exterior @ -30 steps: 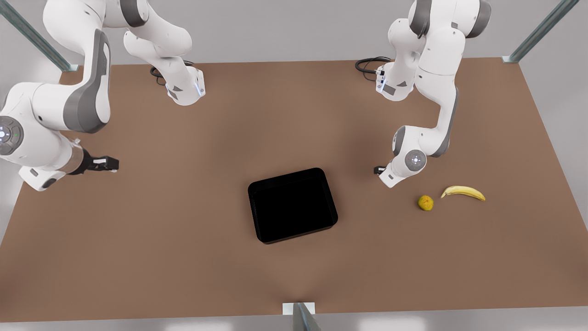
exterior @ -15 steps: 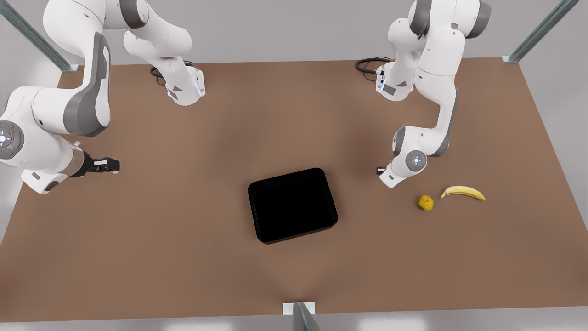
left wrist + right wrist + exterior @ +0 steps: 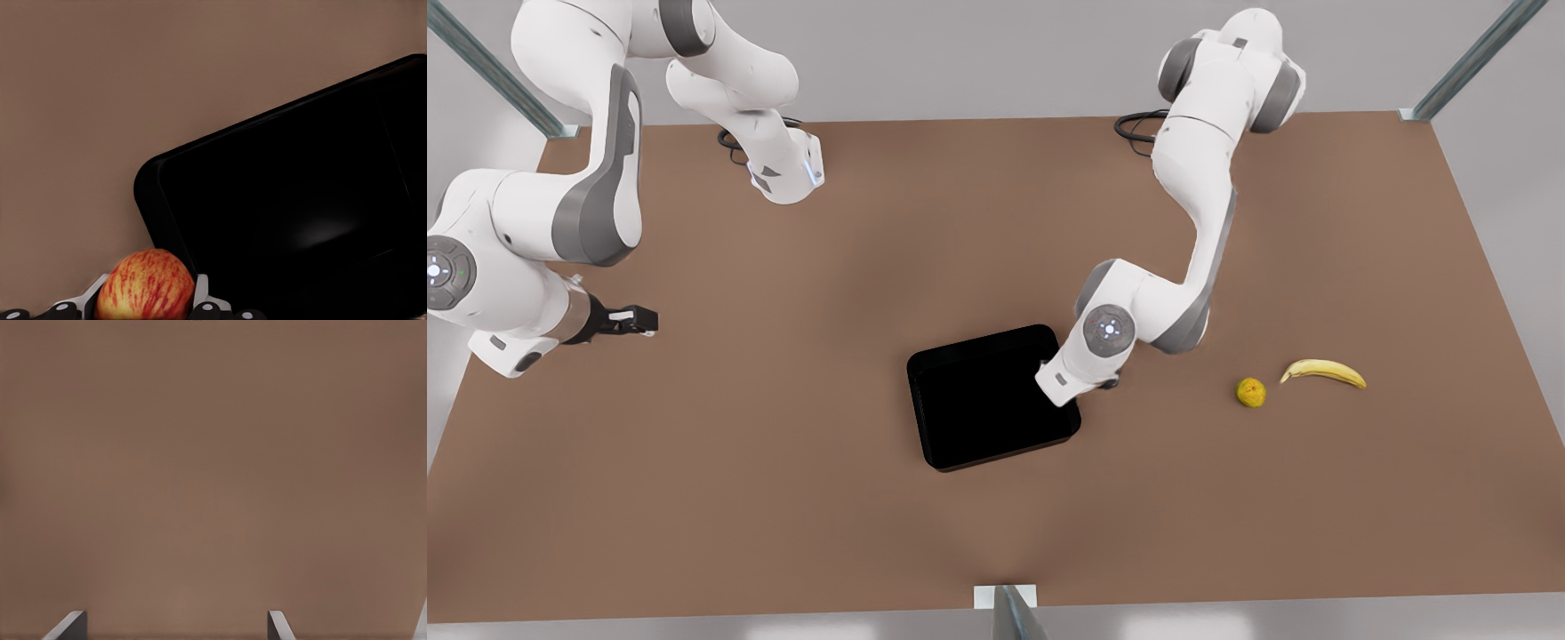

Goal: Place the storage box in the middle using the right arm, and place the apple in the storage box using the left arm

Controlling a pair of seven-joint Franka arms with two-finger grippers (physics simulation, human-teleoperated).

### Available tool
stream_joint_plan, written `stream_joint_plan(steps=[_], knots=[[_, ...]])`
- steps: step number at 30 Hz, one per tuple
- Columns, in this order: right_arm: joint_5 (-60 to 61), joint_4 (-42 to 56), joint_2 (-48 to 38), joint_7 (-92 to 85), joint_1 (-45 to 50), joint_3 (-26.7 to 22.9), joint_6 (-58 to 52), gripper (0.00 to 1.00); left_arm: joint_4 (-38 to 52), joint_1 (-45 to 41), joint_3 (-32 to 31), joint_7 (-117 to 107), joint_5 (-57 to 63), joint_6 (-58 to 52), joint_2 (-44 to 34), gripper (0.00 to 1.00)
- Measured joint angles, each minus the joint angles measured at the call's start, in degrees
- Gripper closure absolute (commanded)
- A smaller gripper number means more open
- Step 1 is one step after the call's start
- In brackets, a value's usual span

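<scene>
place: simulated robot lab | evidence: bare brown table (image 3: pixel 783 498), metal frame struts (image 3: pixel 489 67) (plain grey backdrop)

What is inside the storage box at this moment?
Nothing visible: the storage box shows bare black floor. The left arm covers one corner in the front view. The apple is clamped in the left gripper, not inside. The right gripper waits open, aside.

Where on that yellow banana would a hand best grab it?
Take the banana across its thick middle, coming straight down from above. It lies flat on the table, long and narrow, so a grip can straddle its width there; the ends taper and would likely slip.
</scene>
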Motion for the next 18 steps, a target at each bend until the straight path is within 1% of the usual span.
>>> stream_joint_plan(steps=[2, 3, 4, 8, 9, 10, 11, 13, 14, 15, 16, 17, 18], knots=[[0.0, 0.0, 0.0, -0.1, 0.0, 0.0, 0.0, 0.00, 5.3, -0.4, -2.3, -3.0, -0.3, -1.7, 3.4, 0.41], [0.0, 0.0, 0.0, -0.1, -0.1, 0.0, 0.0, 0.00, 6.4, -0.5, -2.8, -4.5, -0.3, -2.0, 4.4, 0.32], [0.0, 0.0, 0.0, -0.1, -0.1, 0.0, 0.0, 0.00, 7.0, -0.5, -3.2, -5.8, -0.5, -2.1, 5.0, 0.00], [0.0, -0.1, 0.0, -0.3, -0.2, 0.0, 0.0, 0.00, 7.3, -1.0, -3.5, -10.5, -0.6, -2.6, 5.2, 0.00], [0.0, -0.1, 0.0, -0.3, -0.2, 0.0, 0.0, 0.00, 7.4, -0.6, -3.0, -11.5, -0.6, -3.8, 4.0, 0.00], [0.0, -0.1, 0.0, -0.3, -0.2, 0.0, 0.0, 0.00, 7.4, 1.2, -2.2, -12.0, -0.5, -6.3, 1.1, 0.00], [0.0, -0.1, 0.0, -0.3, -0.2, 0.0, 0.0, 0.00, 7.5, 3.0, 0.5, -12.0, -0.4, -9.8, -2.9, 0.00], [-0.4, 0.8, 0.0, -0.4, 0.0, 0.0, 0.0, 0.00, 7.7, 4.9, 10.8, -10.4, -0.3, -17.9, -11.0, 0.00], [-1.3, 1.4, -0.1, -0.4, 0.5, 0.1, 0.0, 0.00, 7.6, 5.9, 14.2, -9.3, -0.3, -21.7, -14.2, 0.00], [-2.1, 1.8, -0.1, -0.5, 1.5, 0.1, -0.1, 0.00, 6.6, 9.2, 13.2, -8.2, -0.1, -24.8, -17.7, 0.00], [-2.7, 2.0, -0.1, -0.5, 2.1, 0.2, -0.1, 0.00, 2.7, 13.6, 9.5, -7.1, 0.6, -26.7, -22.5, 0.00], [-3.2, 2.1, -0.2, -0.5, 2.4, 0.2, -0.2, 0.00, -1.8, 16.5, 6.6, -6.1, 1.8, -27.7, -27.0, 0.00], [-3.6, 2.1, -0.2, -0.5, 2.4, 0.2, -0.2, 0.00, -4.3, 17.8, 4.9, -5.2, 2.7, -28.5, -29.6, 0.00]])
